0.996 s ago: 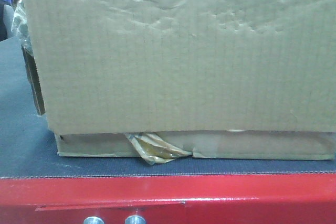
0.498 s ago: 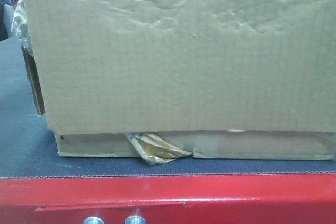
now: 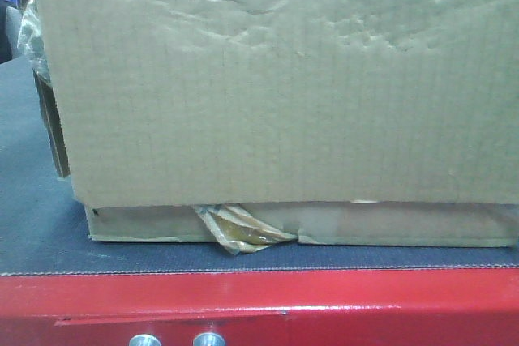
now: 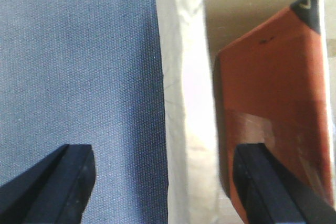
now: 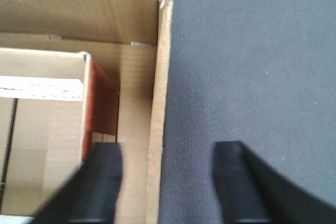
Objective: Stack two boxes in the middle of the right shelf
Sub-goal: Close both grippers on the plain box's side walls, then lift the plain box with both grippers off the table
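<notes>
Now left tool (image 4: 164,153) and right tool (image 5: 168,149) spread wide, each straddling box (image 3: 276,79) wall.

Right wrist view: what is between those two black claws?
The side wall of the brown cardboard box, edge-on in the right wrist view. The open right gripper straddles it: one finger inside, one over the dark grey mat.

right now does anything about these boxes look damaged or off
Yes. The large cardboard box is dented and creased across its upper front, and a crumpled strip of yellowish tape hangs loose from the flatter box under it.
</notes>
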Tool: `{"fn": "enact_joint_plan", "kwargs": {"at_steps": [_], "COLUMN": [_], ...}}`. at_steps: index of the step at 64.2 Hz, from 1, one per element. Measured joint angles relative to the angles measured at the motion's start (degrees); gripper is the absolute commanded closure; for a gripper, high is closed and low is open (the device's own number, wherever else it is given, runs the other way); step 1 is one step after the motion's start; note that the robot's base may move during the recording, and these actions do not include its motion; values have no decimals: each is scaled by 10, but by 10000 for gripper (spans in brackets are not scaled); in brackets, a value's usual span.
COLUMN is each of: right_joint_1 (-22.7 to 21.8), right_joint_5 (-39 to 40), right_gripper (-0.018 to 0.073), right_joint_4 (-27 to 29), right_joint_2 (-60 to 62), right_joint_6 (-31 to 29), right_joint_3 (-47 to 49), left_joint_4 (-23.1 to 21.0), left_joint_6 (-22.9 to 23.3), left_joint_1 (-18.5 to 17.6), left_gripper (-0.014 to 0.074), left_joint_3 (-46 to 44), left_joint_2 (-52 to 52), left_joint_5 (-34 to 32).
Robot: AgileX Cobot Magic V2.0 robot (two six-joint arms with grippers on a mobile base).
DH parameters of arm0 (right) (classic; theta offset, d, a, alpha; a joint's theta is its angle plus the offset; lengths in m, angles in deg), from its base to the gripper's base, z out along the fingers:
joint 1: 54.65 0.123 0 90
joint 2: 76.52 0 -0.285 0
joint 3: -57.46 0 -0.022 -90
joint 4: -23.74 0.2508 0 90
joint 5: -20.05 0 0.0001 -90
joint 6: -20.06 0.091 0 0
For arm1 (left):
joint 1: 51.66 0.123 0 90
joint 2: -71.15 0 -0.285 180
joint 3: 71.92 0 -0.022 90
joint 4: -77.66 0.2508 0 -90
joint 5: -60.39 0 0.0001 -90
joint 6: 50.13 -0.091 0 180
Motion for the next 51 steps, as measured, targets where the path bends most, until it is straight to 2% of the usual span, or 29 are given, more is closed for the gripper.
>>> {"fn": "enact_joint_plan", "kwargs": {"at_steps": [9,23,51], "right_joint_1": [0,0,-1], "right_joint_5": [-1,-1,-1], "right_gripper": [252,252,252], "right_joint_4": [2,38,40], "right_joint_2": [-36,-73,-74], "right_joint_6": [0,1,1], "right_joint_3": [0,-13,-15], "left_joint_4": [0,0,0], "left_joint_6": [0,0,0], "left_joint_1": [0,0,0], "left_gripper": [155,155,155], "left_joint_3": [0,0,0], "left_joint_2": [0,0,0], "left_joint_5": [0,0,0]}}
